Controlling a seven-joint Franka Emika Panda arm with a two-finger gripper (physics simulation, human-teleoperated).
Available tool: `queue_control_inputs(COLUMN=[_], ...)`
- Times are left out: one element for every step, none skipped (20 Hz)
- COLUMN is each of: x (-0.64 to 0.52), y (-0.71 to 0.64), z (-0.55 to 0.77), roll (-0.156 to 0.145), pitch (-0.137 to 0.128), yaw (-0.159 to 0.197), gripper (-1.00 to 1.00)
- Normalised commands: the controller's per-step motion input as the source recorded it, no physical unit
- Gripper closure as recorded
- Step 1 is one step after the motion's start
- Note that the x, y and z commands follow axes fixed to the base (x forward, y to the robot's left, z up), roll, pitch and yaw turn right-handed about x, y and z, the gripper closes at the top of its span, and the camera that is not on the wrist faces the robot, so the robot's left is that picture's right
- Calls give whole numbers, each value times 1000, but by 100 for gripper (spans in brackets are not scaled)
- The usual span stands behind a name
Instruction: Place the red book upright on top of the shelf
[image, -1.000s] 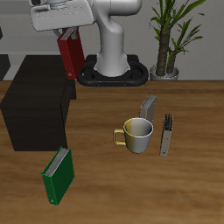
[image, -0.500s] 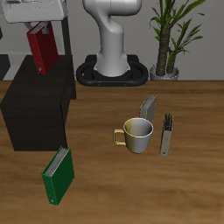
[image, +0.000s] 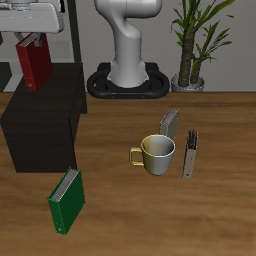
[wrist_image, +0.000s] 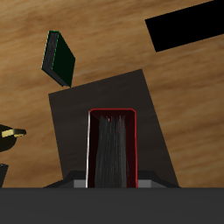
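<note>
My gripper (image: 36, 42) is shut on the red book (image: 35, 63), holding it by its upper edge so that it hangs upright in the air above the black shelf (image: 45, 125). The book's lower end is clearly above the shelf's flat top, over its far part. In the wrist view the red book (wrist_image: 113, 149) shows end-on with its pale grey page edges, and the shelf's top (wrist_image: 96, 105) lies below it.
A green book (image: 66, 199) stands on the table near the front edge, in front of the shelf. A cream mug (image: 156, 153), a thin grey book (image: 170, 125) and a grey holder (image: 190, 152) stand mid-table. A potted plant (image: 190, 60) stands beside the robot's base (image: 128, 80).
My gripper has carried the red book sideways, from near the robot's base to above the shelf's far part. Nothing else on the table has moved.
</note>
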Motion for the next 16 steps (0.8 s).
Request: queue_control_inputs(x=[152,138,116,70,42,46,80,67,139,24,-71,59,41,-15,-9,-17], y=[-41,62,-43,6,-15,3,-164,5,-209,44,171,42,3,202,92,178], z=[-336,-352,-273,-226,-159,-143,-218,-128,-322,7,-43,-64,-1,-9,26,52], roll=[13,18,-9,-15,-12,-4,-95,-88,-157,0,53,-26,0,26,-33,12], pitch=[42,39,30,5,3,-24,53,-4,78,0,-21,21,0,-4,15,15], yaw=[-58,16,-40,-2,-4,45,-39,60,-46,0,67,-26,0,67,-23,24], gripper=[100,100,100,100,100,100,100,100,-100,-100,-100,-100,-100,-100,-100,-100])
